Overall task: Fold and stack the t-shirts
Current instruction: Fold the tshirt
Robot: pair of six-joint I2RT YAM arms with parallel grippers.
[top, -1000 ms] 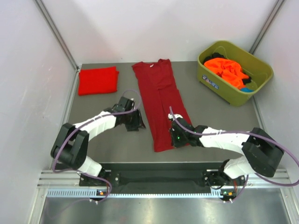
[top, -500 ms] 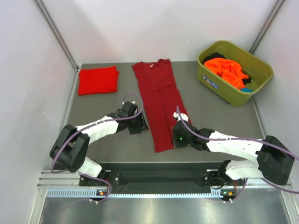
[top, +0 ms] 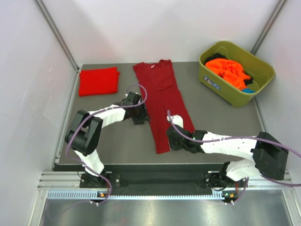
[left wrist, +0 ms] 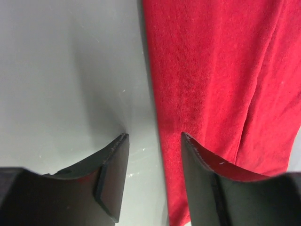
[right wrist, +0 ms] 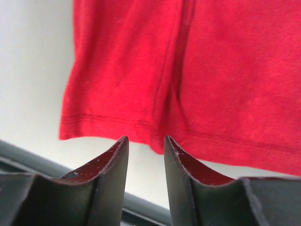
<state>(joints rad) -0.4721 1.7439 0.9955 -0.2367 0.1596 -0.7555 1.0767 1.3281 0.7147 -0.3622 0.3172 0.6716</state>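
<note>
Moved in within 1 second: left gripper to shirt's 9 o'clock edge, right gripper to its 6 o'clock hem. Both spread, holding nothing. Shirt mid-table, folded lengthwise; crosswise fold probably next.

I see the dark crimson shirt folded lengthwise, flat mid-tabletop, collar far. Brighter red shirt folded square, far left. Orange shirts bunched in the tub, far right.
</note>
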